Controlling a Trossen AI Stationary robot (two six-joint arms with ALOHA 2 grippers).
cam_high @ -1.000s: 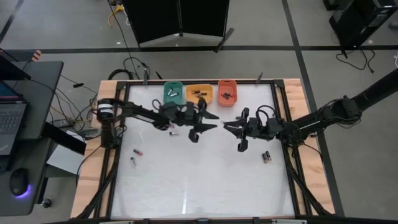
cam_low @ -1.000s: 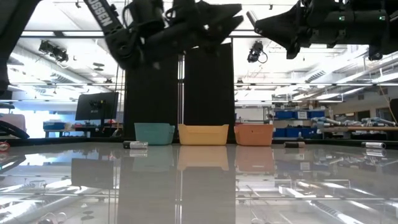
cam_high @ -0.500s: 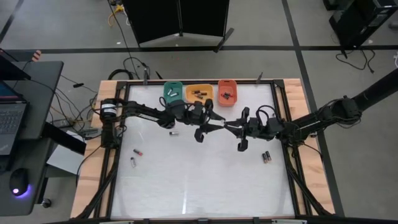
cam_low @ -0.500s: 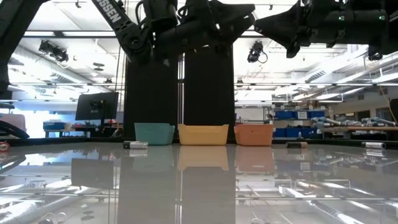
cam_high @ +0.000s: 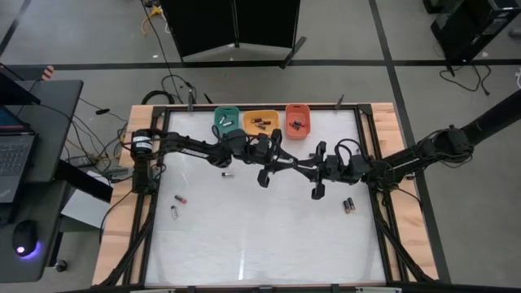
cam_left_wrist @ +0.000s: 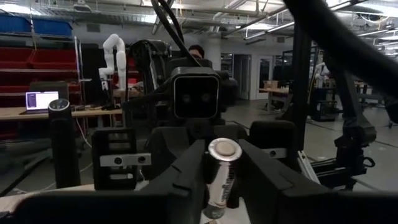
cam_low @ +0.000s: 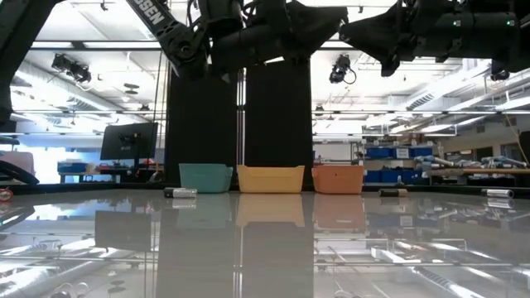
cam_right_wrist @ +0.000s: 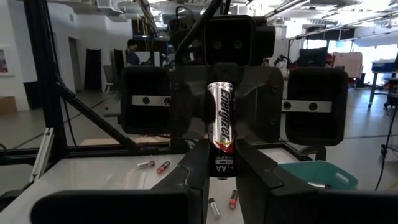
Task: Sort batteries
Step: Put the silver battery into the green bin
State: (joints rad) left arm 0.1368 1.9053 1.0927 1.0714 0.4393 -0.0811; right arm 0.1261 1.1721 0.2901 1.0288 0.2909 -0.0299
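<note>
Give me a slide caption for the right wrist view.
Right pincer grips an upright AA battery as the left pincer faces it above the table.

Hanging high over glossy surface: two dark arms, tips meeting near top centre. Sitting along far edge: teal tray, yellow tray, orange tray. Lying beside them: small batteries at l. and r.
</note>
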